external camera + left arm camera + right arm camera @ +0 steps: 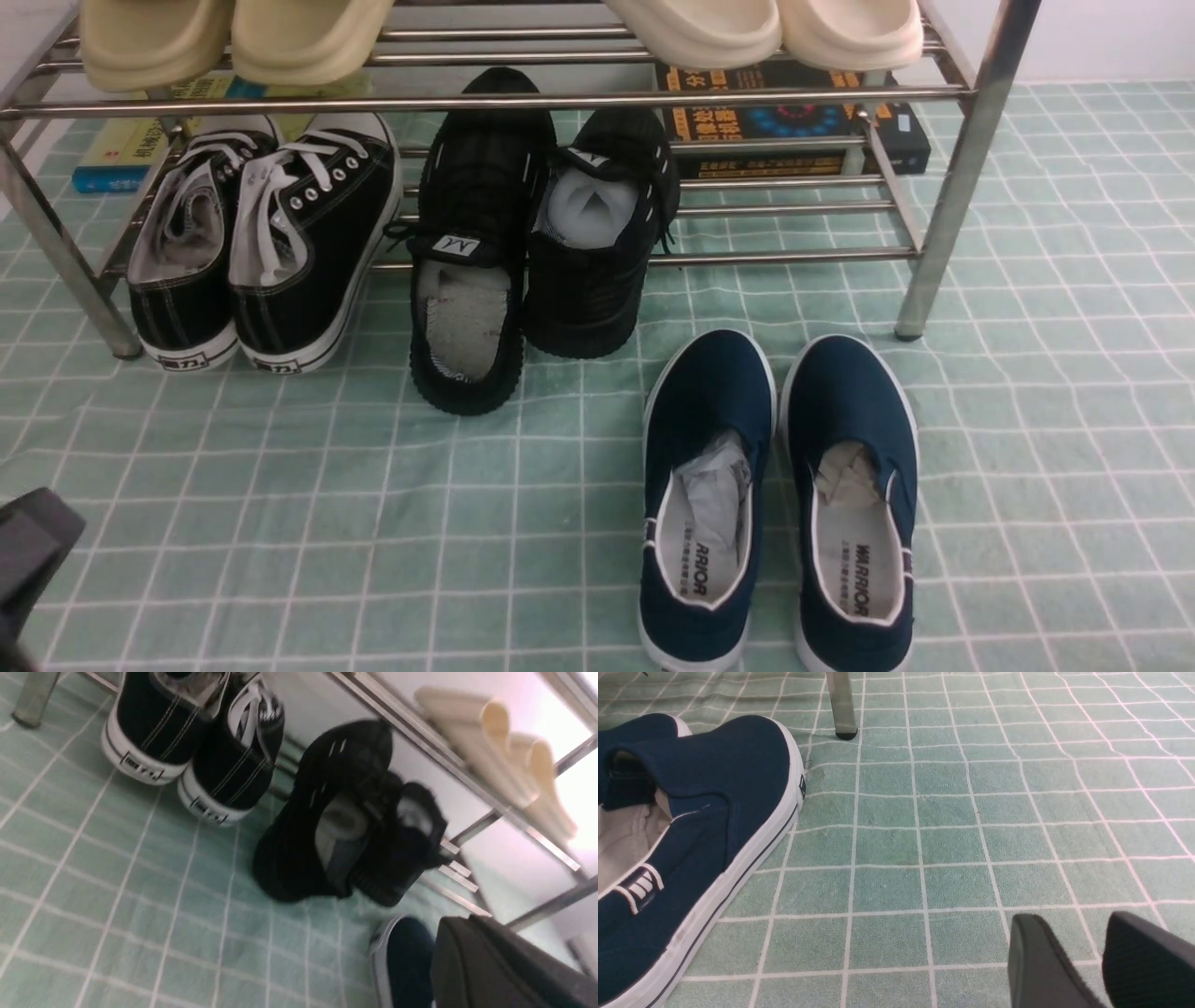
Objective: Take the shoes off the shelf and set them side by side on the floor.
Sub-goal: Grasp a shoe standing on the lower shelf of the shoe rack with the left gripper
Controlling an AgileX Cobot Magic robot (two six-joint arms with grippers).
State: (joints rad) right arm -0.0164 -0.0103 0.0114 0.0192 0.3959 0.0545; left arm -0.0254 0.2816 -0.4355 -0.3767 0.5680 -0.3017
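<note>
Front view puts the black knit shoes [541, 243] in the middle of the shelf [794, 254], toes up on its lowest rods and heels down on the floor [373, 523], so they lean rather than lie flat. The two touch, and one sits a little further out than its partner. Their heels face the robot, which probably suits a grab at the collar. White-laced canvas sneakers [261, 243] stand just beside them, and navy slip-ons [775, 504] lie paired on the floor nearby, so the bare patch ahead of the black pair looks the likely landing spot. At the picture's edge the left gripper [28, 551] hangs low, fingers together on nothing. In its own wrist view the right gripper [1073, 926] hovers over bare floor, fingers apart and empty.
</note>
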